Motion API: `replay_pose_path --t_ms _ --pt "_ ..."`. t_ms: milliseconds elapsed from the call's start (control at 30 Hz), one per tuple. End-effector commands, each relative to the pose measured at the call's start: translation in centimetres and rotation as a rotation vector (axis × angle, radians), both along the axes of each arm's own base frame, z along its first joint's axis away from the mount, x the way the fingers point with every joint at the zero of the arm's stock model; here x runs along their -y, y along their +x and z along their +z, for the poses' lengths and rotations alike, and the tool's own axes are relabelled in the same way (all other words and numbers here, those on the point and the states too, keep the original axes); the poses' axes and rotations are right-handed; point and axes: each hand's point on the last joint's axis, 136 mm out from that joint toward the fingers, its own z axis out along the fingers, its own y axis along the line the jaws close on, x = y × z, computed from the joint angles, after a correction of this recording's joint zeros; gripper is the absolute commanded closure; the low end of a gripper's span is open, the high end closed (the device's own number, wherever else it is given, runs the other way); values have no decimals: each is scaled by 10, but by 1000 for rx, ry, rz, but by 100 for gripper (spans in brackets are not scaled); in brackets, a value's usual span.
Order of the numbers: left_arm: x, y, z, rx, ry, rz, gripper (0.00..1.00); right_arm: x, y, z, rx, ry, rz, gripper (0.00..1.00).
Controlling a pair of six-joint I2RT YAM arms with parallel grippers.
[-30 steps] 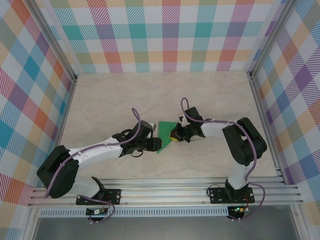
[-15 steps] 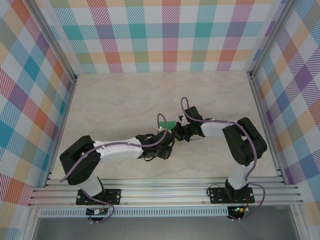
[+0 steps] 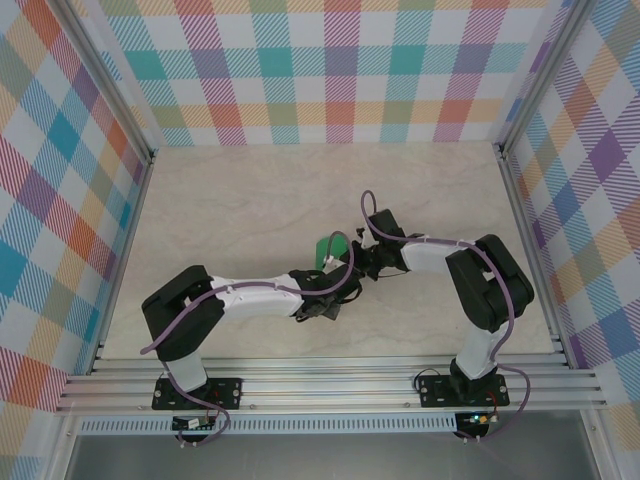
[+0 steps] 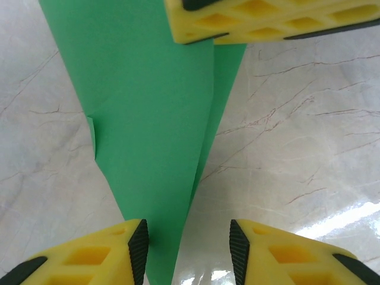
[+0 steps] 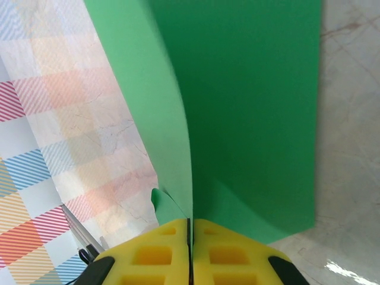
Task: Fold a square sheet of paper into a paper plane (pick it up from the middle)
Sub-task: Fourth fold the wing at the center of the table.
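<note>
The left gripper [image 3: 328, 300] swung right across the desk [image 3: 220, 200] to just below the right gripper [image 3: 354, 266], its jaws narrowing astride the green paper [image 4: 148, 119], which looked smaller from above.

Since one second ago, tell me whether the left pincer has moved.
Yes. The left pincer shifted right in the top view, farther from the left wall.

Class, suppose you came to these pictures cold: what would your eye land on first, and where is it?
The bright green paper, partly folded, stands out in the middle of the pale table. The right gripper is shut on it at a fold, while the left gripper stands open astride its narrow end. Pastel plaid walls ring the table.
</note>
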Motion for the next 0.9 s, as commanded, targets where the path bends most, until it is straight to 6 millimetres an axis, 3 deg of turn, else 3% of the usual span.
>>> replay_pose_path --t_ms 0,500,867 --pt "-1 3 3 33 48 -3 59 -4 0 3 -4 5 20 93" --pt "-11 8 -1 68 113 33 72 -4 0 3 -7 1 27 93" --pt "-3 9 4 85 79 27 66 -5 -1 1 -13 -2 30 93"
